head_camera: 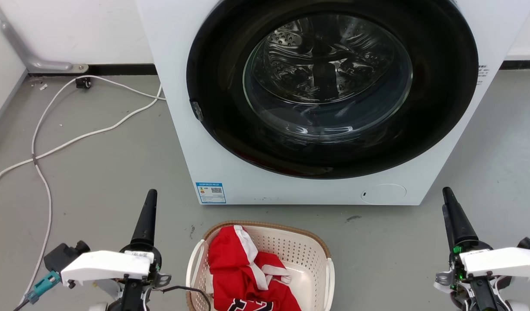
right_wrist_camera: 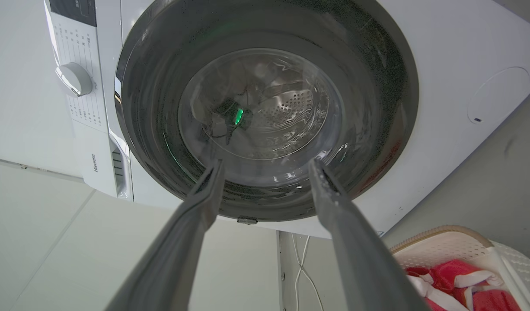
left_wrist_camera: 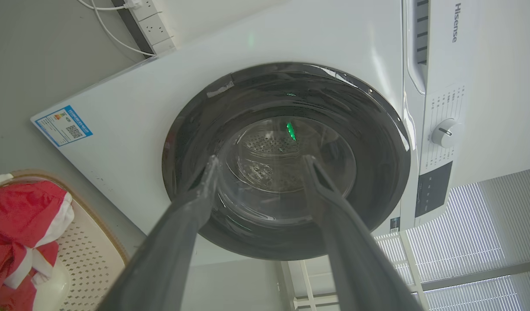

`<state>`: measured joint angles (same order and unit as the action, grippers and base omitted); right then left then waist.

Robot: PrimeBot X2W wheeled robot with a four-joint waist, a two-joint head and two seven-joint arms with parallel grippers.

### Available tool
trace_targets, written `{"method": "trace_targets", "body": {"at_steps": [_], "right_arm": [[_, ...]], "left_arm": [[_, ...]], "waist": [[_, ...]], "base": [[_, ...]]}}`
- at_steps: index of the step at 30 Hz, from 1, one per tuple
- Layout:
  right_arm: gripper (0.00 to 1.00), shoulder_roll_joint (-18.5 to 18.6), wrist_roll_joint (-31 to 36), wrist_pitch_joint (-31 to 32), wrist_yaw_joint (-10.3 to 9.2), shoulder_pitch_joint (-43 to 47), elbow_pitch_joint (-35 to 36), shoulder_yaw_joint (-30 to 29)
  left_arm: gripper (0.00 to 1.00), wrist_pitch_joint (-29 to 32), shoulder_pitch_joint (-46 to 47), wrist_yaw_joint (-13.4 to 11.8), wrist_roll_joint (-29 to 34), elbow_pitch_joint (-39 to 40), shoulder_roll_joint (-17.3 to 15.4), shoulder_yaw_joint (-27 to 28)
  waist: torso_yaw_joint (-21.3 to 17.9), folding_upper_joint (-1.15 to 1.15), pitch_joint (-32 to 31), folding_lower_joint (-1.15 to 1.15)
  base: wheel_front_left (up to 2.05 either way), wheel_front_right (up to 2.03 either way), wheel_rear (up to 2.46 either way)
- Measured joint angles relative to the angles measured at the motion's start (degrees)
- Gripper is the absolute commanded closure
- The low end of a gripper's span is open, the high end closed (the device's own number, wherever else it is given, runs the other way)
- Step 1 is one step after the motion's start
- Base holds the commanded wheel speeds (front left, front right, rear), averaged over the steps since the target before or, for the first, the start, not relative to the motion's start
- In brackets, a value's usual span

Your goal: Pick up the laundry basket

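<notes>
The laundry basket [head_camera: 299, 249] stands on the grey floor at the bottom centre of the head view, cream-white with perforated walls, a brown rim and white side handles. A red garment with white trim [head_camera: 243, 276] lies inside it. My left gripper [head_camera: 150, 194] hovers left of the basket and my right gripper [head_camera: 446, 192] far to its right, both apart from it. The left wrist view shows the left gripper [left_wrist_camera: 260, 160] open and empty, with the basket [left_wrist_camera: 87, 255] at lower left. In the right wrist view the right gripper [right_wrist_camera: 267, 162] is open and empty, with the basket [right_wrist_camera: 446, 246] at lower right.
A white front-loading washing machine [head_camera: 230, 172] with a shut dark round door [head_camera: 330, 86] stands right behind the basket. White cables [head_camera: 44, 151] trail over the floor at the left. A wall socket strip [left_wrist_camera: 154, 21] sits beside the machine.
</notes>
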<state>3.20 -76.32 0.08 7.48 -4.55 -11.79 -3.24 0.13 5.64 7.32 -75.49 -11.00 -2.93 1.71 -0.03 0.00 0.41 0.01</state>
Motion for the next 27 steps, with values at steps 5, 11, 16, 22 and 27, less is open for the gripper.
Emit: {"method": "trace_targets", "body": {"at_steps": [5,11,16,22,27], "right_arm": [[0.0,0.0,8.29,-1.09,0.0,-0.02,1.59,0.69],[0.0,-0.02,17.02,-2.21,0.0,-0.01,2.71,1.65],[0.0,-0.03,23.51,-3.3,0.0,0.01,3.23,2.18],[0.0,-0.04,30.17,-4.42,0.0,0.03,3.57,2.56],[0.0,-0.07,35.2,-5.22,0.0,0.03,3.59,2.89]], "left_arm": [[0.0,-1.09,0.3,0.0,6.21,1.24,0.0,-0.92],[0.0,-2.42,0.56,-0.59,13.57,2.01,0.0,-2.2],[0.0,-3.36,0.64,-1.36,18.9,2.45,0.0,-3.35],[0.0,-4.45,0.77,-1.87,24.54,2.83,0.0,-4.55],[0.0,-5.43,0.8,-2.31,28.97,2.99,0.0,-5.21]], "waist": [[-0.06,0.0,0.03,0.0],[-0.08,0.0,0.04,-0.01],[-0.06,0.0,0.06,-0.01],[-0.01,0.0,0.11,-0.01],[0.08,0.0,0.23,-0.01]], "base": [[0.0,0.0,0.0],[0.0,0.0,0.0],[0.0,0.0,0.0],[0.0,0.0,0.0],[0.0,0.0,0.0]]}}
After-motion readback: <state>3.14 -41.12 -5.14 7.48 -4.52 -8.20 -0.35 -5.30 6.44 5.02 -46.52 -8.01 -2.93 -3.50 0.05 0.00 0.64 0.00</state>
